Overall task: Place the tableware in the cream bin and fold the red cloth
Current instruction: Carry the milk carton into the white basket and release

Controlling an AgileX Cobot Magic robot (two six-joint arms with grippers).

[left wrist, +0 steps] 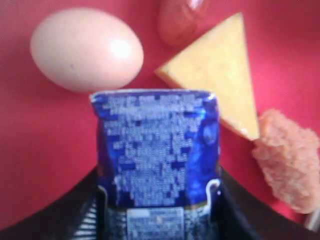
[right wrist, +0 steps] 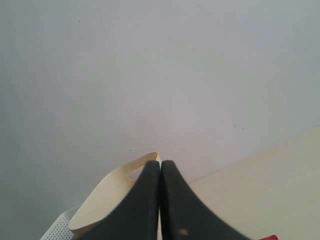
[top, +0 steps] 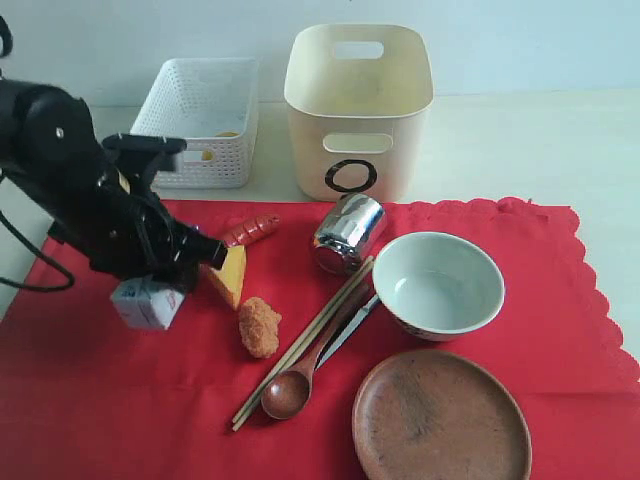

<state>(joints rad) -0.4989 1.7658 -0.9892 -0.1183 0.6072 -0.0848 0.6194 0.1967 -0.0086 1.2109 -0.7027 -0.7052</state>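
While the left hand (top: 160,278) clasps the carton (top: 147,305), the plate (top: 440,415) is cropped.

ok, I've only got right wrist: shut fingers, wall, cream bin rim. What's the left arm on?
Observer: Left gripper is clamped on a small blue carton at the left of the red cloth.
Operator: Any tableware in the cream bin?
Observer: None visible inside; steel cup, white bowl, brown plate, spoon and chopsticks lie on the cloth.
Operator: Anything crowding the carton?
Observer: An egg and a cheese wedge lie right beside it.
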